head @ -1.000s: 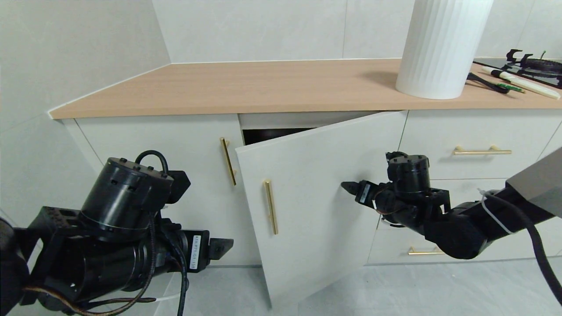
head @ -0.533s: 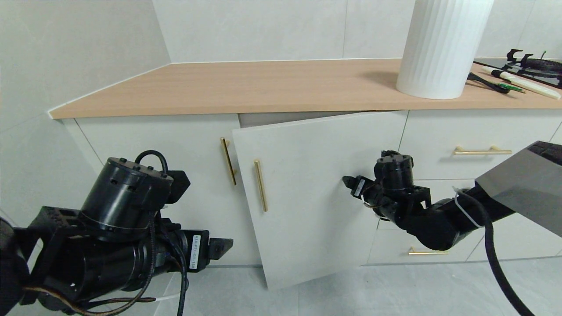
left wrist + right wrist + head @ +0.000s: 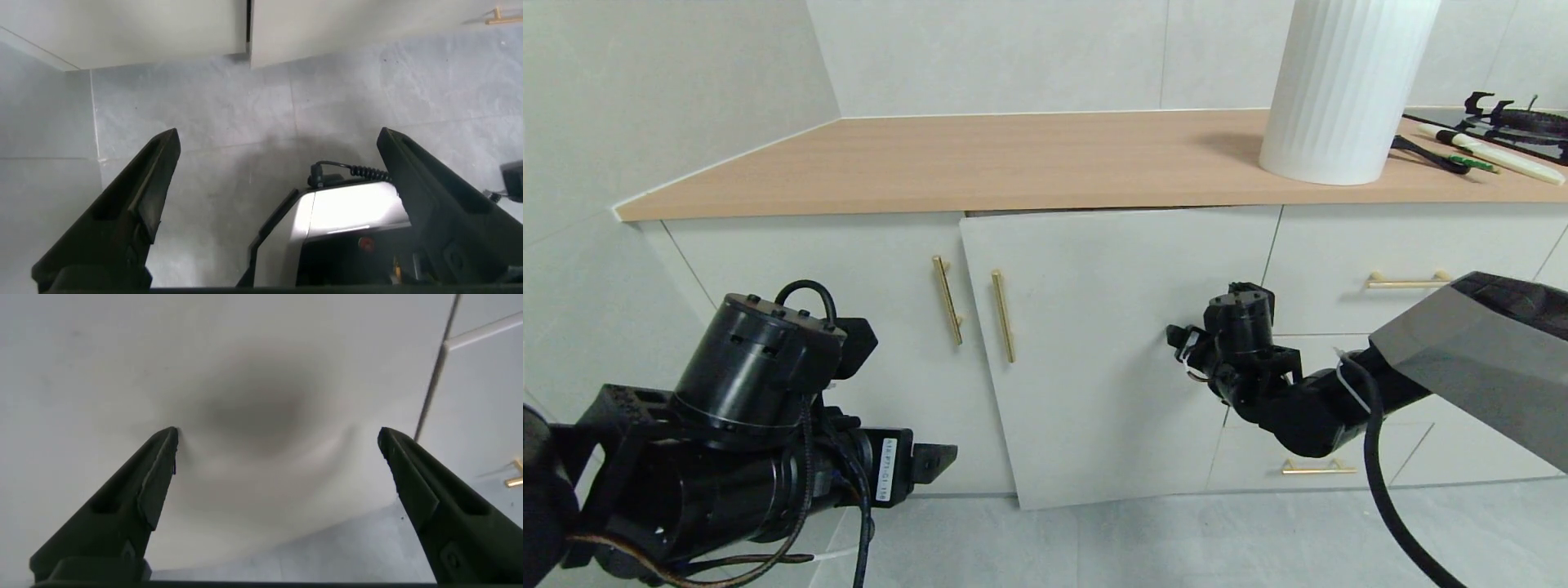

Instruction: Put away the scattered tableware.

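The right gripper (image 3: 1178, 341) had its jaws spread wide, tips against the cabinet door (image 3: 1111, 327), which sat all but flush under the counter (image 3: 980, 163). The left gripper (image 3: 278, 143), jaws likewise wide and empty, hung low at the near left. The utensils (image 3: 1462, 151) lay far right beside a white vase (image 3: 1347, 90). Recommended: press squarely until flush, then withdraw straight back.
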